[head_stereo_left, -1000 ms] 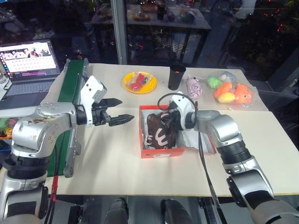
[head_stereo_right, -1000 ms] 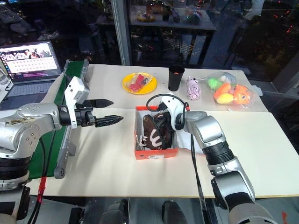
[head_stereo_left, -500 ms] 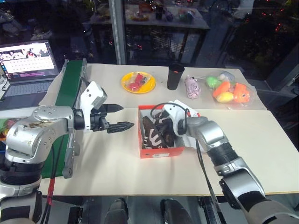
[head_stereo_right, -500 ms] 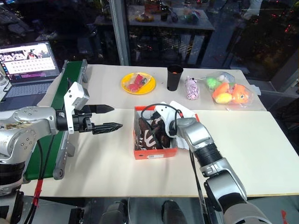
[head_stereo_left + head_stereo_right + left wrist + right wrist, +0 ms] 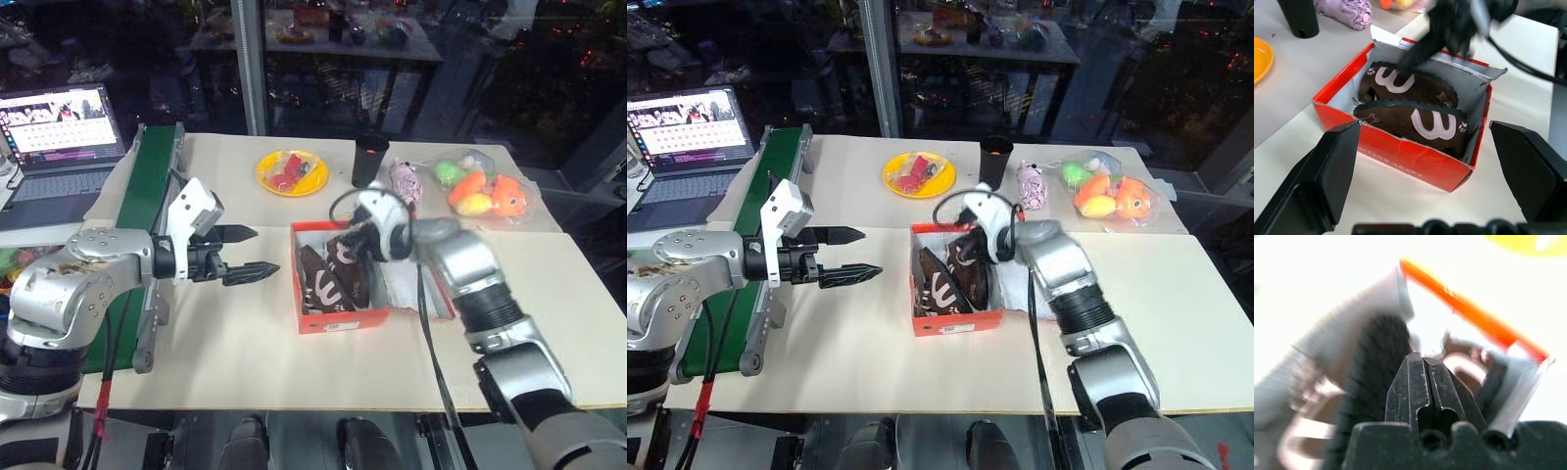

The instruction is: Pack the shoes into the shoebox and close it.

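Both shoes (image 5: 333, 276) lie side by side in the shoebox (image 5: 338, 321) at table centre. My left gripper (image 5: 242, 253) sits left of the box, my right gripper (image 5: 361, 240) over its far end. Behind: plate (image 5: 292, 173), cup (image 5: 369, 161), plush toy (image 5: 406, 182).

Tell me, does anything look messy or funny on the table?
Not much. Both shoes lie on their sides inside the shoebox, snug together. The box's far wall looks bent and ragged, and its lid hangs open.
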### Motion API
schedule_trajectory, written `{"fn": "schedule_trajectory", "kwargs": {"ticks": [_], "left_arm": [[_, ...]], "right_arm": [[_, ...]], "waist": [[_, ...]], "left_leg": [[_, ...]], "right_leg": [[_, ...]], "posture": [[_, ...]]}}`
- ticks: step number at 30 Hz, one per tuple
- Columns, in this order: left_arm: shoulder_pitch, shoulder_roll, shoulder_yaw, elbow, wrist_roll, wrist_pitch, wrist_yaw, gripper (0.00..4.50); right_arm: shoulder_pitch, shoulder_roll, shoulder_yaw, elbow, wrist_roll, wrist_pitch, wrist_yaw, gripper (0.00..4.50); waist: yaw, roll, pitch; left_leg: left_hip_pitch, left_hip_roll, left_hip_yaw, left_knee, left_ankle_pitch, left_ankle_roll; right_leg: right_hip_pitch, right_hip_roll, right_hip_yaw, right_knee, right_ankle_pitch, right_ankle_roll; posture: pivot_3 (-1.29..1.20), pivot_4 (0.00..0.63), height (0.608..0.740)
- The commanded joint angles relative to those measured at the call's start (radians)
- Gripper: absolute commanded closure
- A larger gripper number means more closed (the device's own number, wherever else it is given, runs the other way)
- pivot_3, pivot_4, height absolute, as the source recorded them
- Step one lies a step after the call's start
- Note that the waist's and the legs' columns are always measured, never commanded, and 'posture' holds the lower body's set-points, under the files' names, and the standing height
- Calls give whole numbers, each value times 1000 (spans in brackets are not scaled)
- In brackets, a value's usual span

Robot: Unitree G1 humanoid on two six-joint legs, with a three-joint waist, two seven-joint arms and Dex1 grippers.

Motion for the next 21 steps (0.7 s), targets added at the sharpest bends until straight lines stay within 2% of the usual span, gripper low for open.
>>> {"fn": "schedule_trajectory", "kwargs": {"ticks": [1, 5, 7, 9, 11, 13, 17, 19, 21], "left_arm": [[-42, 16, -26, 18, 8, -48, -65, 0], [-78, 16, -65, 57, 21, -77, -123, 0], [-125, 5, -113, 97, 36, -101, -178, 0], [-159, -1, -150, 135, 58, -128, -219, 0], [-194, -12, -183, 175, 83, -156, -259, 0], [-221, -18, -207, 206, 104, -178, -291, 0], [-261, -29, -230, 247, 129, -199, -335, 0], [-278, -35, -237, 265, 143, -206, -349, 0], [-295, -38, -246, 282, 158, -212, -362, 0]], "right_arm": [[19, -80, -105, -240, 118, 202, 23, 4441], [94, -182, -160, -407, 197, 337, 32, 4441], [231, -307, -263, -588, 288, 464, 86, 4441], [334, -346, -355, -697, 351, 559, 104, 4441], [490, -372, -388, -765, 336, 571, 62, 4441], [602, -355, -406, -794, 307, 563, 2, 4441], [740, -192, -461, -796, 298, 527, -89, 4441], [813, -122, -446, -742, 256, 440, -155, 4441], [887, -61, -397, -617, 177, 270, -227, 4441]], "waist": [[5, 0, 0], [21, 0, 0], [36, 0, 0], [48, 0, 0], [46, -1, 0], [41, -1, 0], [22, -1, -1], [18, -1, -1], [19, -1, -1]], "left_leg": [[0, 0, 0, 0, 0, 0], [0, 0, 0, 1, 0, 0], [0, 0, 1, 1, 0, 0], [-1, -1, 1, 1, 0, 0], [-1, -1, 1, 1, 0, 0], [0, -1, 0, 2, 0, 0], [3, -1, 0, 4, 0, 0], [4, -1, -1, 5, 0, 0], [6, -1, -2, 5, 0, 0]], "right_leg": [[0, 0, 0, 0, 0, 0], [0, 0, 0, 0, -1, -1], [0, -1, 0, 0, -2, -3], [0, -1, 0, 0, -6, -6], [0, -2, 0, -1, -6, -6], [0, -1, 0, 0, -6, -6], [4, -1, 1, 0, -9, -1], [6, -1, 1, 0, -9, 0], [10, -1, 0, -1, -9, 0]], "posture": [[0, 150, 736], [0, 150, 736], [0, 150, 736], [0, 150, 736], [0, 150, 736], [0, 150, 736], [0, 150, 736], [0, 150, 736], [0, 150, 736]]}}
